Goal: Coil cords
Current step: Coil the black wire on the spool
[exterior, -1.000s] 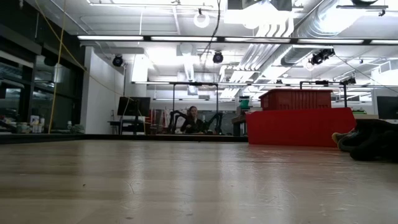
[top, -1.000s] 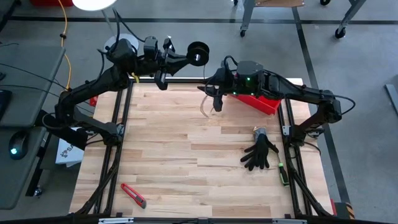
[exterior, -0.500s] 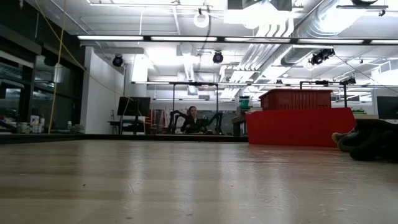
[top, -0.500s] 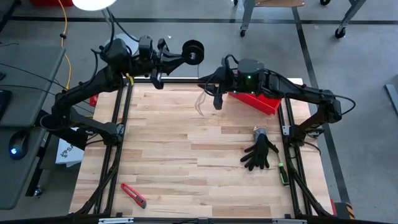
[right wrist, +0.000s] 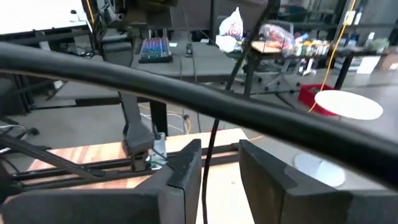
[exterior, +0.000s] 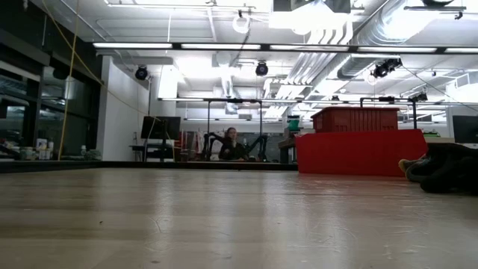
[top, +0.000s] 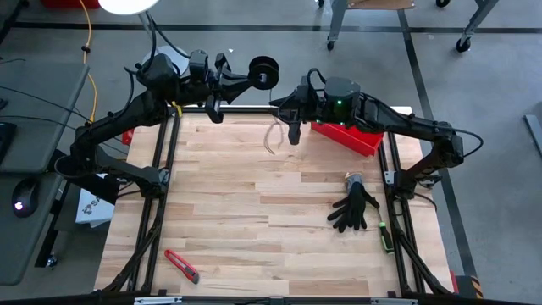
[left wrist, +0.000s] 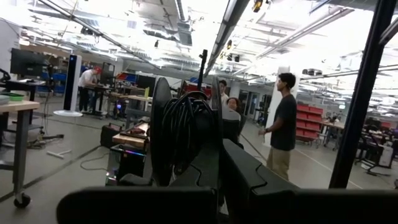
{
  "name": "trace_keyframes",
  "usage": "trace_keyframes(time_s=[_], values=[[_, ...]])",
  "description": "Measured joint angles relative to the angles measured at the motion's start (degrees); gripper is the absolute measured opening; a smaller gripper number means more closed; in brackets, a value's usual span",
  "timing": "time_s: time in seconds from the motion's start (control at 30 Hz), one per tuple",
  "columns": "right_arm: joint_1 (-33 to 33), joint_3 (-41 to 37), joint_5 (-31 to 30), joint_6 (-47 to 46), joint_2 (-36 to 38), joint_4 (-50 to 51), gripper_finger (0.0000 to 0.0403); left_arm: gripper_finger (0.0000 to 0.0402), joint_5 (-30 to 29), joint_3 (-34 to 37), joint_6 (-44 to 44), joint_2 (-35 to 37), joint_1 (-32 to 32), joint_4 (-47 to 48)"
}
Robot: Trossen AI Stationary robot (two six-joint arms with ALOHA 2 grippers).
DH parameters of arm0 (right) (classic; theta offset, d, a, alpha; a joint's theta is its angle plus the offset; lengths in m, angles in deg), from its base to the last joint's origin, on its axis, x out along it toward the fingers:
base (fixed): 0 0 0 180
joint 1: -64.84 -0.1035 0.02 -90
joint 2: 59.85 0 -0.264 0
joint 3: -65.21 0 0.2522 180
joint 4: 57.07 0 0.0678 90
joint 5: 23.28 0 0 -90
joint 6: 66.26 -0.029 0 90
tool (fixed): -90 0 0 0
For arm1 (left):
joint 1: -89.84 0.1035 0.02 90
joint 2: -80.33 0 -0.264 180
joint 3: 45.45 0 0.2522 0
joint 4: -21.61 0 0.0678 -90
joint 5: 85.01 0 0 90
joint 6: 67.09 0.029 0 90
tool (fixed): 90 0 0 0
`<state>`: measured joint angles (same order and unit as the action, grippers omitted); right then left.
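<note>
The left gripper [top: 254,74] hangs past the far edge of the desk [top: 254,220], its jaws pressed together on the round black spool [top: 266,71]; the left wrist view shows dark turns of cord wound on that spool [left wrist: 186,134]. The right gripper [top: 293,135] hangs over the desk's far edge, jaws part open around the thin cord [right wrist: 208,163], which runs up between its two fingers (a pale loop of it dangles below the gripper in the high view). A red bin [top: 351,138], a black glove [top: 353,208] and a red utility knife [top: 181,265] lie on the desk.
</note>
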<state>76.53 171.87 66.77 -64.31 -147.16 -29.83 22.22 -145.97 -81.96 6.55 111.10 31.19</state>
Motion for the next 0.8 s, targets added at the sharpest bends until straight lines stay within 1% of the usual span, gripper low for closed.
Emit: trace_keyframes(time_s=[0.17, 0.5, 0.57, 0.8], values=[[0.0, 0.0, 1.7, -2.9, -0.9, -0.4, 0.0098, 0.0, 0.0, 0.0, 0.4, 0.0, 0.0, 0.0], [0.0, 0.0, 1.7, -3.2, 0.7, -0.4, 0.0093, 0.0, -0.1, 0.0, 1.5, 0.2, 0.1, 0.0], [0.0, 0.0, 1.7, -3.2, 0.7, 0.1, 0.0082, 0.0, -0.1, 0.0, 1.5, 0.2, 0.1, 0.0], [0.4, 0.0, 2.0, -3.2, -0.1, -0.8, 0.0023, 0.0, -0.2, 0.0, 1.7, 0.2, 0.1, -1.0]])
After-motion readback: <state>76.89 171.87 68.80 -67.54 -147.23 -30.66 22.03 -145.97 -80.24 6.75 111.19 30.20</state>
